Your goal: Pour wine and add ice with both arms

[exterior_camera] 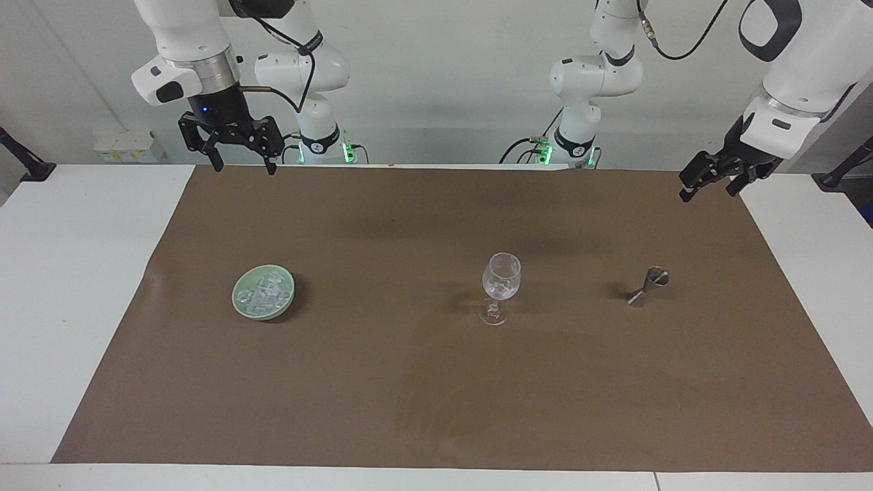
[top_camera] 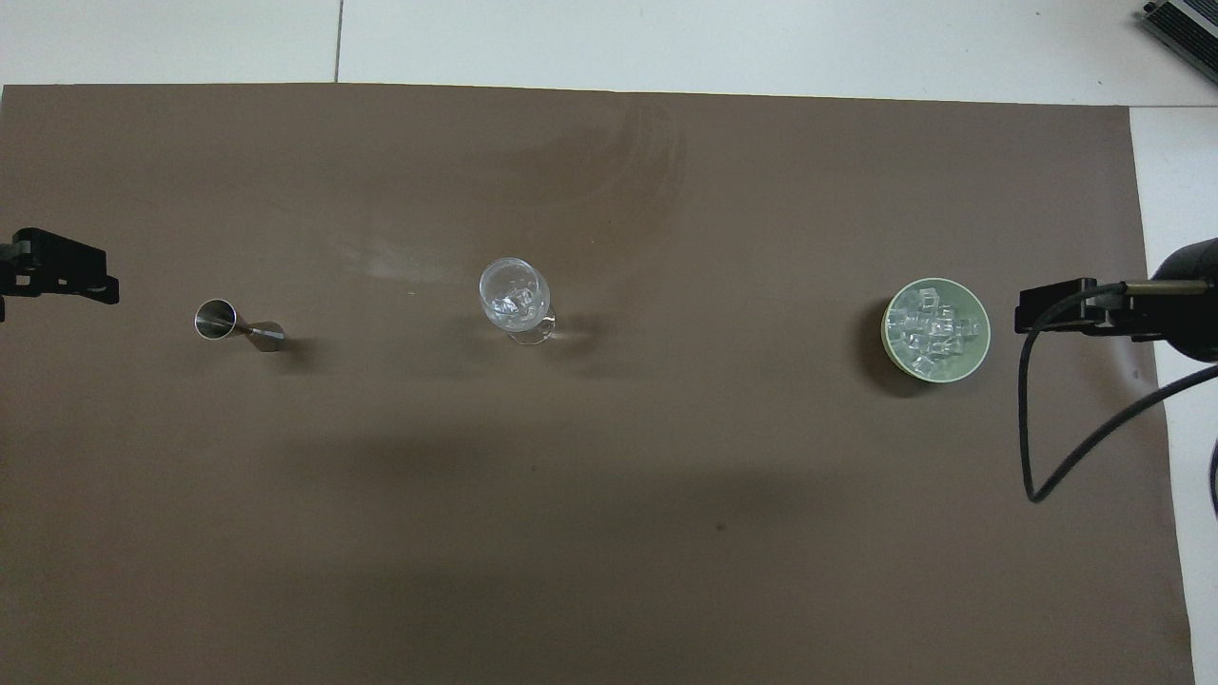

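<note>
The ice (top_camera: pixel 934 330) is lying heaped in a pale green dish (exterior_camera: pixel 240 308) toward the right arm's end of the brown mat (exterior_camera: pixel 436 382), with no long axis showing. The right gripper (exterior_camera: pixel 241 164) is hanging empty, fingers spread. The left gripper (exterior_camera: pixel 708 185) is waiting raised, fingers parted, and is partly cut off in the overhead view. A stemmed glass (exterior_camera: pixel 500 287) is standing upright at mid-mat, with glinting bits inside that are hard to make out
</note>
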You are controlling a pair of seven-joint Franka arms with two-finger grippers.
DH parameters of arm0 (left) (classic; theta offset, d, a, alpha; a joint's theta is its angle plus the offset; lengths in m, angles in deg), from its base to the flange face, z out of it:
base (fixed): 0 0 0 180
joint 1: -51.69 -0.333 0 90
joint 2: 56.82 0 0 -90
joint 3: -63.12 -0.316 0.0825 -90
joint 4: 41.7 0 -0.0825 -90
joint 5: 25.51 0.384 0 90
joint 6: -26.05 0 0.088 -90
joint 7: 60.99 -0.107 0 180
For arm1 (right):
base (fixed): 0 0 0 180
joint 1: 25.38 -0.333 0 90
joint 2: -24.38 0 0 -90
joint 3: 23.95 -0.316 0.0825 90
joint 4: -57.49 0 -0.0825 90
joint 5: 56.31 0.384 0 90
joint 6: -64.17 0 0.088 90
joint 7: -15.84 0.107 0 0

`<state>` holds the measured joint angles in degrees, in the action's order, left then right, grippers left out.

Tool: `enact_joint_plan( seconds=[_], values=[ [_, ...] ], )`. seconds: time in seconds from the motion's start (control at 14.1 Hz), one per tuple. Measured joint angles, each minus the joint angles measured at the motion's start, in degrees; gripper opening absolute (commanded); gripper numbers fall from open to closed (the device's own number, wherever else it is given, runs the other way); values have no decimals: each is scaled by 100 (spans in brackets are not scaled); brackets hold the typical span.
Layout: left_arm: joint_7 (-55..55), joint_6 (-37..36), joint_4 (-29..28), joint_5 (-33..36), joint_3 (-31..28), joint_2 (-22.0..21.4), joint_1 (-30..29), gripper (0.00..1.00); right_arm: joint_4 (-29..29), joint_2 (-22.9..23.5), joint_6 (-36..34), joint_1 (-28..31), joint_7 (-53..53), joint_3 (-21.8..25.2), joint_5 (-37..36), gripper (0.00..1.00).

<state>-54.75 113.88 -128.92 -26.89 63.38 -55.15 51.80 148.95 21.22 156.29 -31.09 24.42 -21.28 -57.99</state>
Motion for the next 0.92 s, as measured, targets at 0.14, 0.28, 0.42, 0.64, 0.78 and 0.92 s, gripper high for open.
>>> enact_joint_plan(
  seconds=[0.14, 0.28, 0.42, 0.64, 0.78, 0.92],
  values=[
    [0, 0, 0, 0, 0, 0, 0, 100, -229, 218, -10, 26, 0, 6, 1, 100],
    [0, 0, 0, 0, 0, 0, 0, 100, -329, 335, -11, 57, 0, 8, 2, 100],
    [0, 0, 0, 0, 0, 0, 0, 100, -330, 335, -26, 54, 0, 1, 5, 100],
    [0, 0, 0, 0, 0, 0, 0, 100, -330, 332, -106, 54, 0, 0, 5, 100],
    [0, 0, 0, 0, 0, 0, 0, 100, -326, 332, -114, 58, 0, 1, 5, 100],
    [0, 0, 0, 0, 0, 0, 0, 100, -314, 331, -114, 58, 0, 1, 5, 100]
  ],
)
